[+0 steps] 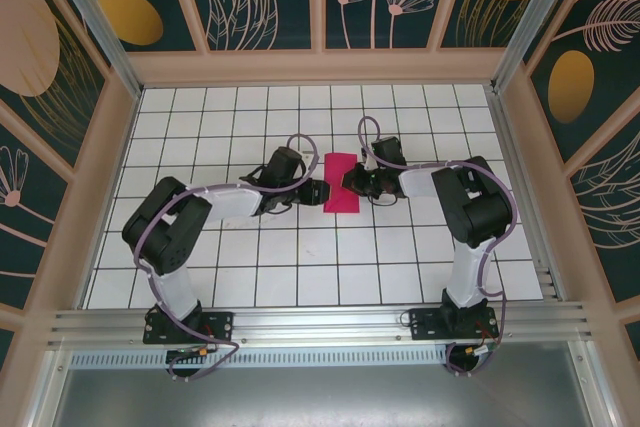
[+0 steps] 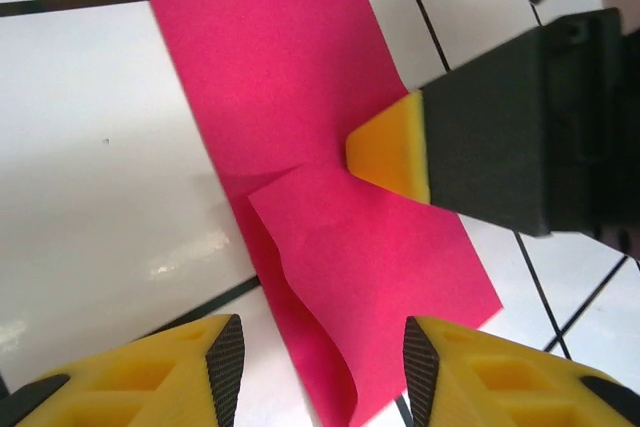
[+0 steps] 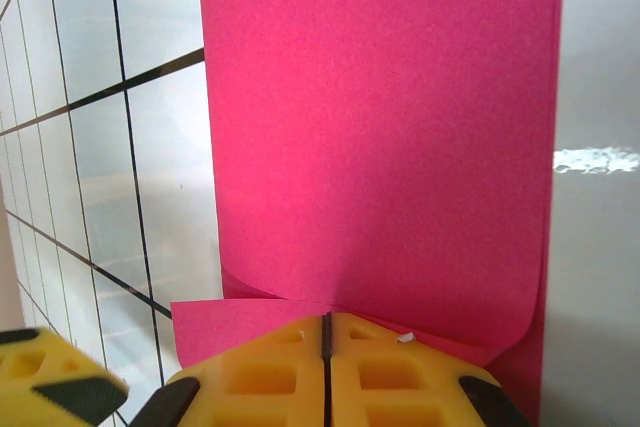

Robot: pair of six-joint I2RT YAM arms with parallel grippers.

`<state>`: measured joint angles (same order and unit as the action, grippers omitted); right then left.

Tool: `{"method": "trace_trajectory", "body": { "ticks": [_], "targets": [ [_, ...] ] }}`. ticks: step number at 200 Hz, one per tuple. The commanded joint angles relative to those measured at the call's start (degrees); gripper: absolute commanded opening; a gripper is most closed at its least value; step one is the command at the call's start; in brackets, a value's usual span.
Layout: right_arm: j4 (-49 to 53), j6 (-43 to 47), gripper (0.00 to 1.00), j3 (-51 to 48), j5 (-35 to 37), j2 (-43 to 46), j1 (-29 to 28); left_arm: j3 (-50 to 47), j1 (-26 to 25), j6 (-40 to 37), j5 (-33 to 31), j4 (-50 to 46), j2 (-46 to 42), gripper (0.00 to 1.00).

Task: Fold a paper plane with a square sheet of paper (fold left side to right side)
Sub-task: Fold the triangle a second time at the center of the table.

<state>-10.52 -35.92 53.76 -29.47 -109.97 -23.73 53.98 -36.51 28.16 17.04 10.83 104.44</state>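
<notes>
1 square sheet of paper (image 1: 339, 185), folded narrow, is lying with its long axis near-to-far; 2 grippers: left gripper (image 2: 322, 352) standing spread, right gripper (image 3: 326, 332) pressing it, fingers together.

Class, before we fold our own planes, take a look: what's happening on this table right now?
Two robot arms are working on a thin magenta-pink sheet of paper lying on the white tiled table. The sheet is already folded into a narrow, double-layered strip, and its top layer lifts loosely at one end. The right gripper is shut, its yellow tip pressing on the strip's edge. The left gripper hovers open over the lifted end. There is no pointed plane shape yet.
</notes>
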Motion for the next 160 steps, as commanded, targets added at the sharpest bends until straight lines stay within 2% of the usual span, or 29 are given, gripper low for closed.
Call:
{"method": "trace_trajectory", "body": {
  "ticks": [1,104,138,160],
  "targets": [
    [7.2,1.2,0.10,-1.4,2.6,-1.5,0.5,3.5,0.0,1.0,1.6,-1.1,2.7,0.48],
    [7.3,1.0,0.10,-1.1,2.4,-1.0,0.5,7.1,0.0,1.6,3.7,-1.6,8.6,0.33],
    [7.3,0.9,0.10,-1.0,2.3,-1.0,0.5,6.9,0.0,1.9,3.7,-1.7,8.7,0.32],
    [7.3,1.1,0.10,-0.9,2.1,-0.9,0.5,6.9,0.0,1.9,3.6,-1.6,8.8,0.23]
  ]
}}
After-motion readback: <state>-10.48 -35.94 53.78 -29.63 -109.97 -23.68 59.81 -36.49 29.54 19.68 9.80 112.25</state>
